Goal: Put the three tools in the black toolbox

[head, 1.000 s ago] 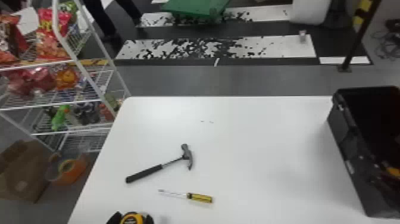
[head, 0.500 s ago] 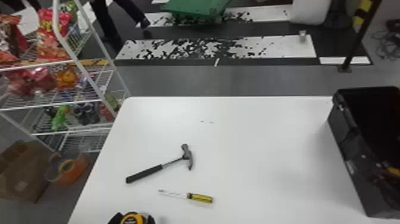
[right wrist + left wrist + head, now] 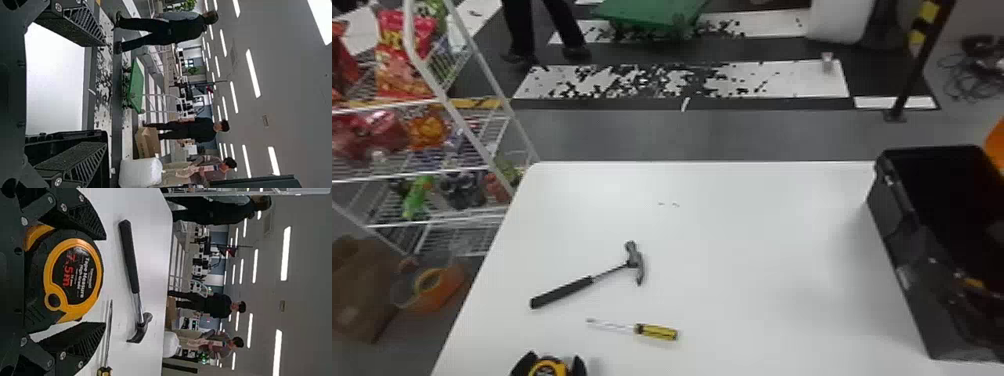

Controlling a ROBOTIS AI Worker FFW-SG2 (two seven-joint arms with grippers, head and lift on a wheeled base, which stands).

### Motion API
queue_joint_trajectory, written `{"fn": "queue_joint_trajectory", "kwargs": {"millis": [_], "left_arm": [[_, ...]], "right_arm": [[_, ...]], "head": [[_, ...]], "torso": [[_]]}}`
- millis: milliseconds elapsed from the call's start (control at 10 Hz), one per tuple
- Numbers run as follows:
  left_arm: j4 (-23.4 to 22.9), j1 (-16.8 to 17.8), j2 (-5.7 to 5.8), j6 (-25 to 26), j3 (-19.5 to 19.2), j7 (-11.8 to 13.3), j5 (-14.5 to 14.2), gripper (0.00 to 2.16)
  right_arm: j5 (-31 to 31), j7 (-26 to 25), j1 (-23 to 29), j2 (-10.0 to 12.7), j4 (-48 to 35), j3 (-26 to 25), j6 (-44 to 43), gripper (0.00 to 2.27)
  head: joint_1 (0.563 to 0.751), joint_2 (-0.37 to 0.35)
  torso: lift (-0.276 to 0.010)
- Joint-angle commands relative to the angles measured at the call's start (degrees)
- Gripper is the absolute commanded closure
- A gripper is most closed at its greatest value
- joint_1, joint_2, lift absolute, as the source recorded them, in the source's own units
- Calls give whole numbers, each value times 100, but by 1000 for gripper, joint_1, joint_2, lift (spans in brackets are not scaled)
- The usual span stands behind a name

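At the head view's bottom left, my left gripper [image 3: 549, 364] is closing around the yellow-and-black tape measure [image 3: 548, 369]. In the left wrist view the tape measure [image 3: 72, 276] sits between the two fingers of my left gripper [image 3: 103, 281]. The hammer [image 3: 572, 291] lies farther back on the table, its head toward the right. A yellow-handled screwdriver [image 3: 656, 332] lies in front of it. At the right stands the open black toolbox [image 3: 897, 240]; dark parts of my right gripper [image 3: 979, 307] overlap it. In the right wrist view my right gripper [image 3: 105, 94] is open and holds nothing.
The white table [image 3: 742, 240] has bare surface between the tools and the toolbox. Beyond its left edge stands a wire shelf [image 3: 417, 172] with snack bags. An orange object [image 3: 996, 142] shows at the far right, behind the toolbox.
My left gripper and the tape measure have shifted very slightly left together. The dark gripper parts over the toolbox have moved a little left, and the orange object has come into view.
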State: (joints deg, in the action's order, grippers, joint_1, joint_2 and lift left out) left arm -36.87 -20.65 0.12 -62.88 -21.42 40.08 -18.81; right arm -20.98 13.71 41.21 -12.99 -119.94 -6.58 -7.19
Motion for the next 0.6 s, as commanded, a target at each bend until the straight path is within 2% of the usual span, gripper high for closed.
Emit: {"fn": "queue_joint_trajectory", "kwargs": {"millis": [0, 100, 200, 500], "left_arm": [[136, 70, 32, -61, -56, -9, 18, 731], [145, 79, 24, -61, -117, -79, 124, 1328], [224, 131, 24, -61, -126, -114, 150, 1700], [153, 8, -26, -61, -108, 44, 132, 1700]], "right_arm": [[-3, 0, -8, 7, -3, 7, -6, 100], [-11, 0, -17, 7, -3, 7, 12, 100], [-20, 0, -25, 16, -3, 7, -6, 100], [-20, 0, 1, 24, -47, -28, -6, 103]], "head": [[695, 151], [695, 155], [695, 160], [695, 159]], "torso": [[-55], [-55], [-55], [-55]]}}
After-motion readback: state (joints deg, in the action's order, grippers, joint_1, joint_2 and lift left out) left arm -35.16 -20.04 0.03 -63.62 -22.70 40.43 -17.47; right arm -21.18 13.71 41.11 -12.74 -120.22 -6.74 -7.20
